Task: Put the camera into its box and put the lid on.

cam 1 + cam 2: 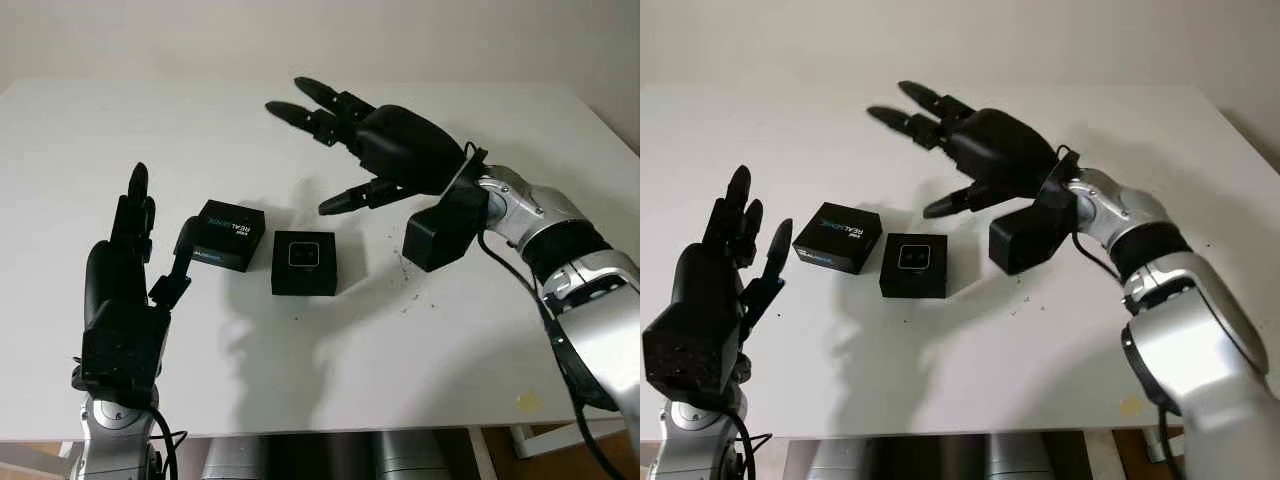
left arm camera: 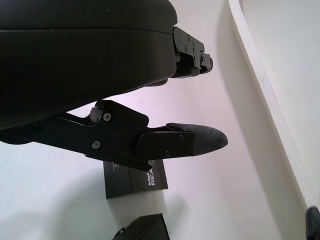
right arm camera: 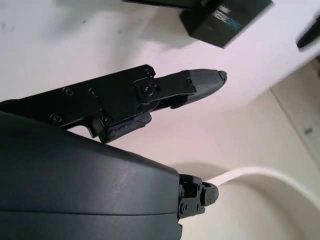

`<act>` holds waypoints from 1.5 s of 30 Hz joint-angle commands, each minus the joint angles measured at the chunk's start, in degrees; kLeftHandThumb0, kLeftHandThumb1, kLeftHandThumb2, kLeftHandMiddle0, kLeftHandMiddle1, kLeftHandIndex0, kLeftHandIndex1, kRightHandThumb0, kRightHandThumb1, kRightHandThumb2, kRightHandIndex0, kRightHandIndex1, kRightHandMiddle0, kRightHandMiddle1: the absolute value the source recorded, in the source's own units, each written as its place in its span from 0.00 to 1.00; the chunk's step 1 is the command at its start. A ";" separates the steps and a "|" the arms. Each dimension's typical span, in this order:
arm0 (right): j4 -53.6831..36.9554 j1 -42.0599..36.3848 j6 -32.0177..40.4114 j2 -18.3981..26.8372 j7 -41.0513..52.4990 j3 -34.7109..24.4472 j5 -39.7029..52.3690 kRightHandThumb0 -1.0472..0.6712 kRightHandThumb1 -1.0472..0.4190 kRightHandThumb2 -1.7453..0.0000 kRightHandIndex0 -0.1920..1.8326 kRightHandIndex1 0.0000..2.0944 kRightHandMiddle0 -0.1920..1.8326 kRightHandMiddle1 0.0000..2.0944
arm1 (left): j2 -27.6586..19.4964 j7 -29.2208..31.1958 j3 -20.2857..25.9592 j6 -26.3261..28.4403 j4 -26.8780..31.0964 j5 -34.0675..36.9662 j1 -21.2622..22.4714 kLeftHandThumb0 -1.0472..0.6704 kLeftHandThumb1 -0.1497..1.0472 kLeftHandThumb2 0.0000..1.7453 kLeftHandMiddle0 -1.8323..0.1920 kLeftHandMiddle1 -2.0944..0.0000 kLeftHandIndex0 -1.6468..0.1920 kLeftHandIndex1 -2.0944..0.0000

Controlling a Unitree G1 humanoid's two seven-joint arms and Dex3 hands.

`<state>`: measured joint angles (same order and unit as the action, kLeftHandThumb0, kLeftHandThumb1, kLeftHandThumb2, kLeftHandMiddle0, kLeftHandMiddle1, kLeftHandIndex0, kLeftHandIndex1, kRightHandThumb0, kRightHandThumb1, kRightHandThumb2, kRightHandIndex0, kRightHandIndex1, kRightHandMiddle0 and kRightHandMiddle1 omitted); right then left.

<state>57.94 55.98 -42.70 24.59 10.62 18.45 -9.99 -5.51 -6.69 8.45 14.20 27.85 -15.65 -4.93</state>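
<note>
Both hands raised and empty over a white worktop carrying two small black boxes.

The right hand hangs open above the worktop, beyond and to the right of the boxes, holding nothing. The left hand stands open at the near left edge, also empty. The printed lid lies at centre-left; just beside it on the right sits the box, with the square face of the camera showing in its top.

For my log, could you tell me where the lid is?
The lid lies on the white table, just left of the open box, near the left hand.
</note>
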 commanded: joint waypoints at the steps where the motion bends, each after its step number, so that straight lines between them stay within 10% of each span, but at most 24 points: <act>1: -4.39 -4.27 4.46 -1.35 4.31 -3.95 5.09 0.19 0.00 0.79 0.05 0.02 0.08 0.03 | -2.28 0.78 1.68 -0.18 0.98 0.02 2.14 0.26 1.00 0.22 0.79 0.97 0.82 0.97; 14: -25.53 -19.06 25.94 -5.48 10.91 -15.82 16.27 0.23 0.00 0.71 0.04 0.02 0.07 0.03 | -23.89 16.69 9.44 -0.53 -5.01 5.25 15.99 0.27 1.00 0.09 0.79 0.97 0.82 0.97; 23: -31.76 -23.47 37.42 -9.87 12.63 -24.69 28.01 0.19 0.00 0.64 0.02 0.01 0.04 0.01 | -43.35 36.34 -1.55 2.49 -14.58 0.64 29.24 0.22 0.92 0.02 0.89 1.00 0.88 0.99; 33: -34.91 -24.92 42.37 -11.48 12.33 -27.69 29.99 0.19 0.00 0.63 0.00 0.00 0.00 0.01 | -47.79 52.75 -20.47 -8.00 -31.40 -11.45 45.31 0.25 0.83 0.02 0.94 0.98 0.93 0.99; 45: -36.06 -26.34 39.51 -12.03 9.80 -29.16 28.05 0.20 0.00 0.62 0.01 0.01 0.03 0.03 | -43.75 45.52 -27.81 -26.56 -47.50 -20.04 49.00 0.26 0.79 0.03 0.91 0.97 0.91 0.98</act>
<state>23.21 30.30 -2.59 12.74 20.62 -10.17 18.14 -49.37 39.80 -18.91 -11.08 -18.26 -35.37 43.01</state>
